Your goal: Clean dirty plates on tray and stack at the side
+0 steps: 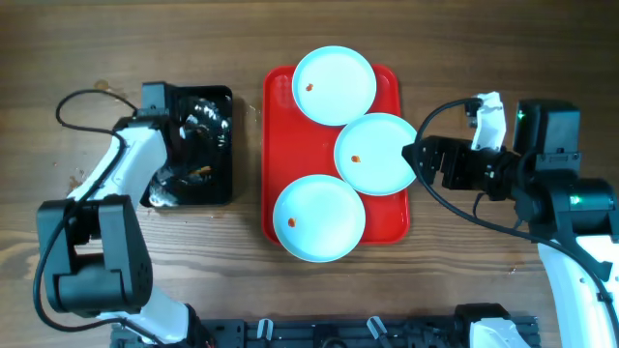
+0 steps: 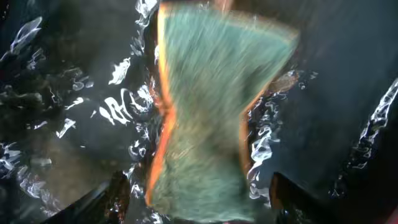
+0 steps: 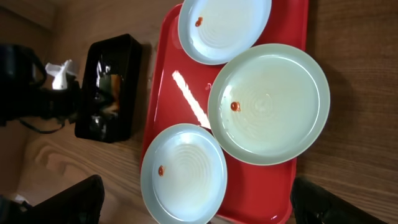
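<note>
The red tray [image 1: 276, 145] lies mid-table with three pale blue plates on it. The far plate [image 1: 334, 85], the middle plate [image 1: 377, 153], which overhangs the tray's right rim, and the near plate [image 1: 319, 217] each carry a small red stain. In the right wrist view they show as far [image 3: 224, 28], middle [image 3: 270, 102] and near [image 3: 183, 174] on the tray [image 3: 174, 81]. My right gripper [image 1: 418, 155] [image 3: 199, 208] is open and empty beside the middle plate's right edge. My left gripper [image 1: 174, 184] [image 2: 199, 199] is closing down in the black tray, its fingers either side of a sponge [image 2: 211, 106].
The black tray [image 1: 221, 145] [image 3: 109, 87] holds water and the green-and-orange sponge [image 1: 201, 172], left of the red tray. Bare wooden table [image 1: 464, 58] lies right of the red tray. A cable loops near my right arm.
</note>
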`<action>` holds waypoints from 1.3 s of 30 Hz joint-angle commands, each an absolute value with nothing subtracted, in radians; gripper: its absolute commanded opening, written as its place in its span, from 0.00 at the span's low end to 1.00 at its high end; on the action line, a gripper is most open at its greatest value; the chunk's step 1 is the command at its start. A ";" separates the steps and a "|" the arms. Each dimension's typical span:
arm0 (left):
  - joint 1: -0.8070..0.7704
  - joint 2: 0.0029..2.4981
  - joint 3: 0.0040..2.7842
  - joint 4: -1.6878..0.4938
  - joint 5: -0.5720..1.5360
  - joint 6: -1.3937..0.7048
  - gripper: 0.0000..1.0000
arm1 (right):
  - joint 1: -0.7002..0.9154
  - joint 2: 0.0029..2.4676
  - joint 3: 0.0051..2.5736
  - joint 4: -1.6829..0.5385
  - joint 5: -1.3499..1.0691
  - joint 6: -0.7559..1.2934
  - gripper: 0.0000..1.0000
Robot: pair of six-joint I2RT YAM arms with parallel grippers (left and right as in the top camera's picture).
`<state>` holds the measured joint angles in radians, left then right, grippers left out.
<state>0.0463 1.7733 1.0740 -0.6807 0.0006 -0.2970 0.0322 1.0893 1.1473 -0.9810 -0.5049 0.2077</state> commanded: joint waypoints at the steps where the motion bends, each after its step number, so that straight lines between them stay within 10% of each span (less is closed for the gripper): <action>1: 0.047 1.784 1.059 -0.637 -0.038 -0.291 0.49 | 0.036 1.096 1.160 -0.984 -0.517 0.213 0.96; 3: 0.047 1.784 1.058 -0.617 -0.039 -0.292 0.06 | 0.036 1.096 1.160 -0.986 -0.517 0.212 0.96; 10: 0.047 1.759 1.064 -0.657 0.014 -0.207 0.04 | 0.036 1.096 1.159 -0.988 -0.516 0.212 0.96; 14: 0.047 1.719 1.068 -0.670 0.015 -0.173 0.60 | 0.036 1.096 1.159 -0.985 -0.506 0.212 0.96; 17: 0.047 1.723 1.067 -0.655 -0.002 -0.171 0.73 | 0.036 1.096 1.158 -0.988 -0.486 0.212 0.96; 22: 0.047 1.757 1.064 -0.564 -0.009 -0.171 0.26 | 0.036 1.096 1.157 -0.987 -0.486 0.212 0.96; 31: 0.047 1.846 1.047 -0.538 0.003 -0.171 0.05 | 0.036 1.096 1.157 -0.988 -0.467 0.213 0.97; 32: 0.047 1.846 1.047 -0.538 0.003 -0.171 0.08 | 0.036 1.096 1.157 -0.988 -0.467 0.213 0.97; 33: 0.047 1.846 1.047 -0.536 0.004 -0.171 0.58 | 0.036 1.096 1.157 -0.989 -0.467 0.213 0.97; 34: 0.047 1.845 1.047 -0.536 0.003 -0.171 0.76 | 0.036 1.096 1.157 -0.989 -0.467 0.212 0.97; 39: 0.047 1.845 1.047 -0.538 0.002 -0.171 0.83 | 0.036 1.096 1.157 -0.989 -0.467 0.212 0.97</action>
<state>0.0463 1.8275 1.0588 -0.5373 0.0017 -0.1764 0.0322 1.0893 1.1473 -0.9878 -0.4854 0.2077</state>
